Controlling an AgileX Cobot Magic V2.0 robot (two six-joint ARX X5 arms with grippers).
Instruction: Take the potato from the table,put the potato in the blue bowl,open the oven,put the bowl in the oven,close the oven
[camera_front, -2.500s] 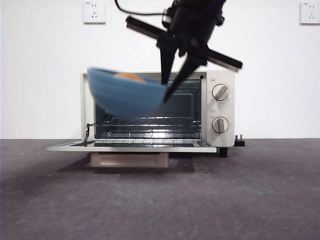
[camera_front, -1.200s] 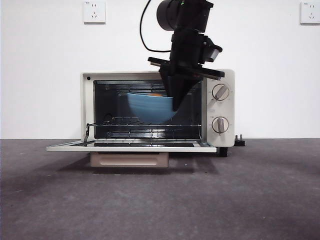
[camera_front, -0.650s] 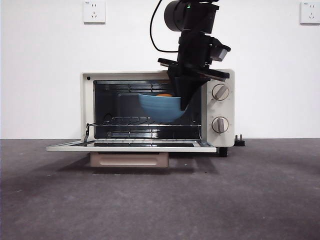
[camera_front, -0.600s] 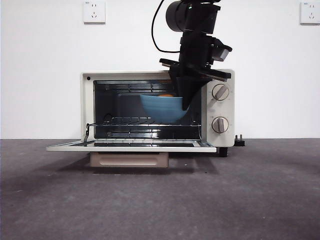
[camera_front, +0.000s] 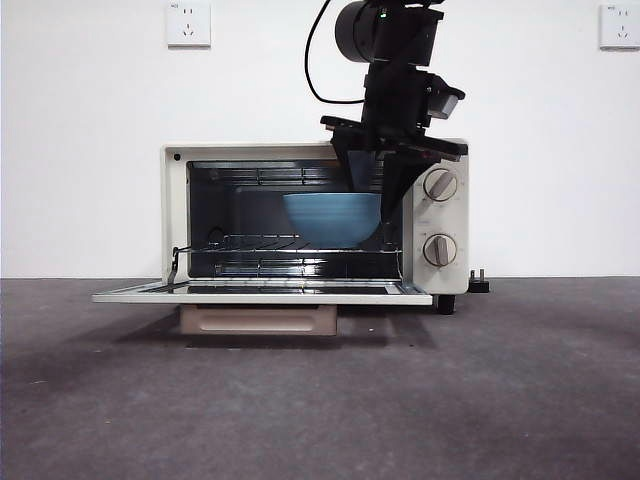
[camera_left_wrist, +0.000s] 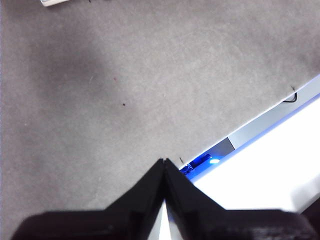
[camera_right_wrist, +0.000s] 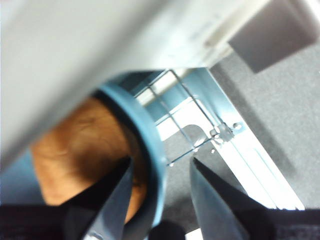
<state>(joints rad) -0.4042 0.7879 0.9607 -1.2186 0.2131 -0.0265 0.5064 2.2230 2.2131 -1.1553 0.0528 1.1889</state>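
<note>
The oven (camera_front: 440, 215) stands with its door (camera_front: 260, 294) folded down flat. The blue bowl (camera_front: 332, 218) is upright inside, at the height of the wire rack (camera_front: 260, 242), on the right side of the cavity. My right gripper (camera_front: 375, 200) reaches down into the oven mouth at the bowl's right rim. In the right wrist view the right gripper (camera_right_wrist: 160, 162) is open, one jaw on each side of the bowl's rim (camera_right_wrist: 150, 150), and the potato (camera_right_wrist: 85, 145) lies in the bowl. The front view hides the potato. My left gripper (camera_left_wrist: 163, 162) is shut over bare table (camera_left_wrist: 125, 90).
Two knobs (camera_front: 441, 185) sit on the oven's right panel, close to the right arm. A beige tray (camera_front: 260, 320) lies under the open door. A plug (camera_front: 480, 282) sits behind the oven. The table edge (camera_left_wrist: 260, 125) runs close to the left gripper.
The bowl swung from high at the left into the oven, moved right, and levelled at the rack. The right jaws, shut on the rim before, now stand apart.
</note>
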